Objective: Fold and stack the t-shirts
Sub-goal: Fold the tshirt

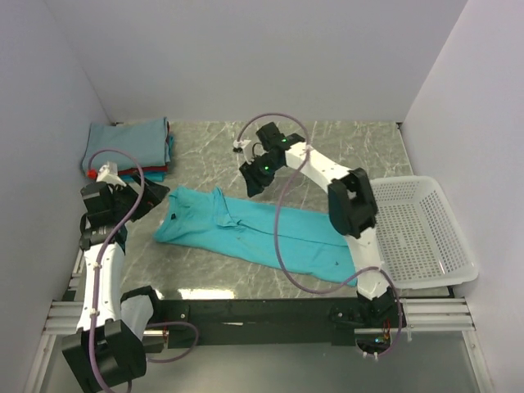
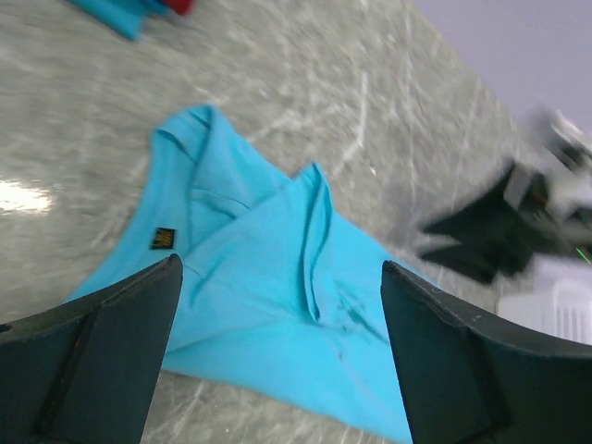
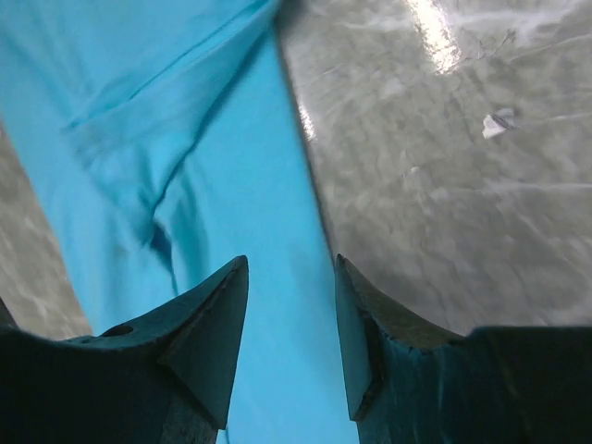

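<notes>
Your marble worktop point(image 1: 352, 155) shows free stone along the far edge, between the stack point(image 1: 127, 146) in the far-left corner and the basket point(image 1: 458, 246) at the right edge. The tee point(image 1: 270, 233) lies across the middle. The left gripper point(image 2: 282, 277) hovers spread wide by its left end, and the right gripper point(image 3: 291, 264) tips down over it, fingers parted and empty.

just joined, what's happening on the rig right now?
Two arms are working on a turquoise t-shirt, which lies partly folded lengthwise across the marble table. The left gripper hangs open near its collar end. The right gripper is open over its far edge. Neither appears to hold fabric. A stack of folded t-shirts sits in the far left corner, and a white mesh basket stands at the right.
</notes>
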### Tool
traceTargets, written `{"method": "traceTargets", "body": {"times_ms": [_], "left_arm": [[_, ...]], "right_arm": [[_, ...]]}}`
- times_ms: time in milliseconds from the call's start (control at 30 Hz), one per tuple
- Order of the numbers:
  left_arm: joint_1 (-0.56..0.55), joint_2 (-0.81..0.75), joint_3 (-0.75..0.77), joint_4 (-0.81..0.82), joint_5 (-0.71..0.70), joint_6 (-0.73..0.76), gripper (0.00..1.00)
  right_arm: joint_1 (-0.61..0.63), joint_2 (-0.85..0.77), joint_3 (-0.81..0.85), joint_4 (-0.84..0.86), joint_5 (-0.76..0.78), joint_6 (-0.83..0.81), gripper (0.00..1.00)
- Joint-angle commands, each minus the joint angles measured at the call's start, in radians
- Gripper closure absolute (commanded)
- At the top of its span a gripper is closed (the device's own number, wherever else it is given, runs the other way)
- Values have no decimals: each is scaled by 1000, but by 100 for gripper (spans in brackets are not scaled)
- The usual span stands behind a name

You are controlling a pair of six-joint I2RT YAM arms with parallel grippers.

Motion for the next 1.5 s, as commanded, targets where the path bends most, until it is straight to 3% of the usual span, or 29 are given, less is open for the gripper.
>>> {"method": "traceTargets", "body": {"times_ms": [0,67,500,600,633,733,1100,1233,1267,1367,1467], "left_arm": [[-20,-21,1,62,82,67,6],[-23,-18,2,55,85,70,6],[-24,-78,-10,46,62,50,7],[-26,-90,-14,46,58,47,7],[-26,-92,-14,44,55,47,7],[-26,-95,-14,43,52,47,7],[-27,-70,-25,59,88,44,8],[-30,-37,-34,101,128,29,8],[-32,-23,-37,117,145,21,9],[-68,69,-25,147,156,-17,12],[-206,231,91,139,69,-46,14]], "right_arm": [[12,114,166,-44,-70,263,50],[12,177,232,-61,-55,299,50],[60,288,251,-86,-14,296,52],[72,294,261,-89,-14,302,63],[69,294,264,-87,-6,310,77],[57,282,275,-67,25,336,100],[-221,289,473,98,290,502,100],[-279,286,502,91,329,448,60],[-286,265,487,89,332,433,54],[-299,163,371,100,361,335,47],[-298,16,202,111,317,226,45]]}}
